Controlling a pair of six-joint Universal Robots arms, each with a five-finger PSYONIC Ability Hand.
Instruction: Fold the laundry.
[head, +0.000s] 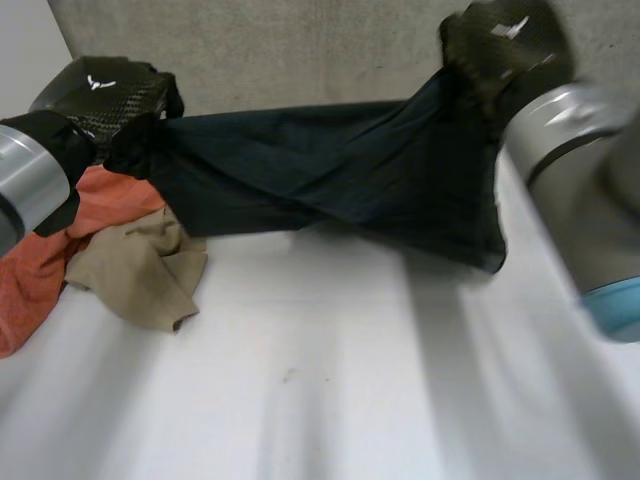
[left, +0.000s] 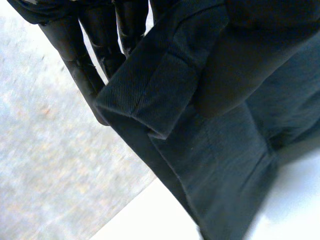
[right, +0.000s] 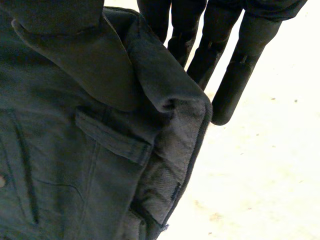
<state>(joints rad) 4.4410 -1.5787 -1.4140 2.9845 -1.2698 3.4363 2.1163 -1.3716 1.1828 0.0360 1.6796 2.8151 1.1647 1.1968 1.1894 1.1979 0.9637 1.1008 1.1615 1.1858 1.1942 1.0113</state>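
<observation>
Pinching the cloth, the left hand's fingers (left: 75, 55) lie straight behind a folded hem of the dark garment (left: 170, 95), and the thumb (left: 235, 75) presses that hem against them from the front. The right hand's fingers (right: 235, 85) are also straight, set behind a thick stitched edge of the garment close to a flapped pocket (right: 112, 140). Its thumb appears to close over that edge from the other side, so I read this as a pinch too.

Outward from there, the left hand (head: 105, 95) and the right hand (head: 500, 45) are raised well apart above the tabletop (head: 350, 380), with the garment strung between them in the air. Whether its lowest corner, below the right hand, brushes the tabletop I cannot tell.

As a judgement, the folding is barely begun. This piece is lifted and spread but has no fold in it, and it has yet to be laid flat on the tabletop. An orange cloth (head: 100, 215) and a beige cloth (head: 140, 265) lie crumpled together on the tabletop under the left hand, so they look like work left to do.

The garment is very dark blue or black, in a heavy ribbed weave with raised seams. It is bunched narrow at the left hand and hangs broad at the right hand. Long slanting creases cross its middle, which suggests a twist that would need shaking out before it can lie smooth.
</observation>
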